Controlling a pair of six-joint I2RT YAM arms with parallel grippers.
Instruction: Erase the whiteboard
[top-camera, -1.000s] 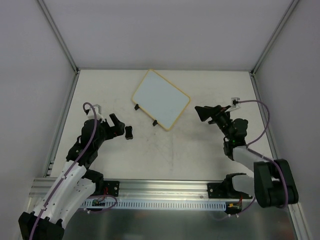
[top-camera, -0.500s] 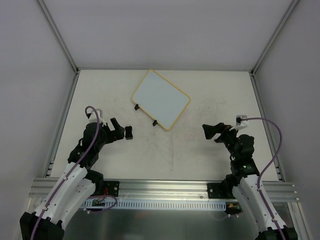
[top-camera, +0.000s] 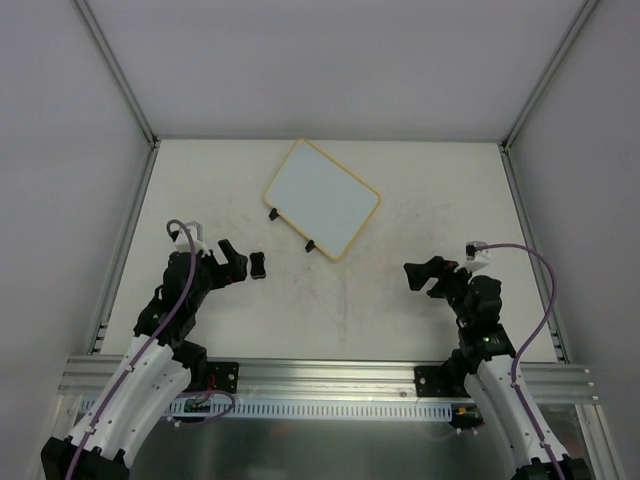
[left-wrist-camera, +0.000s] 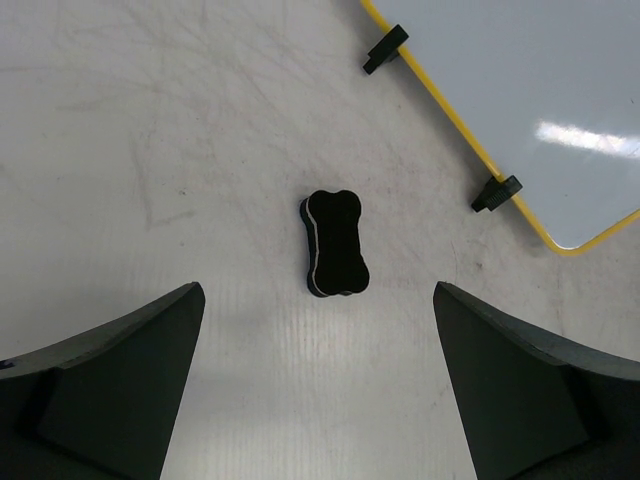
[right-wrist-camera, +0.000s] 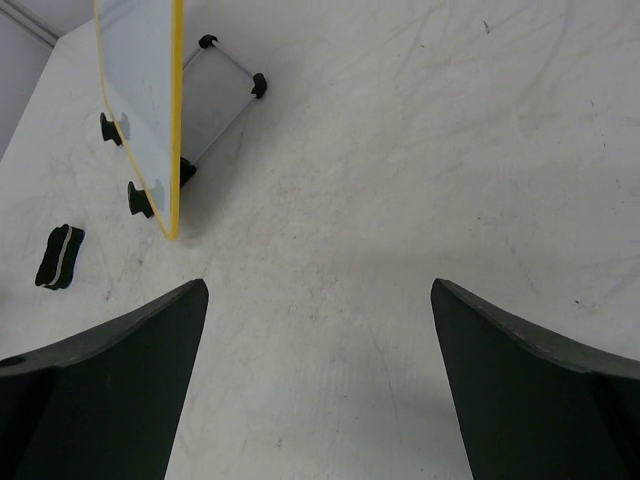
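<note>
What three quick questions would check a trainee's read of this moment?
1. True or false: the left gripper is shut on the bone-shaped eraser.
2. Which edge of the whiteboard carries its two black clips? A) the edge nearest the eraser B) the far edge C) the right-hand edge
3. Fill in: the right gripper is ___ and holds nothing.
Key: 1 false, it is open and the eraser lies untouched; 2 A; 3 open.
</note>
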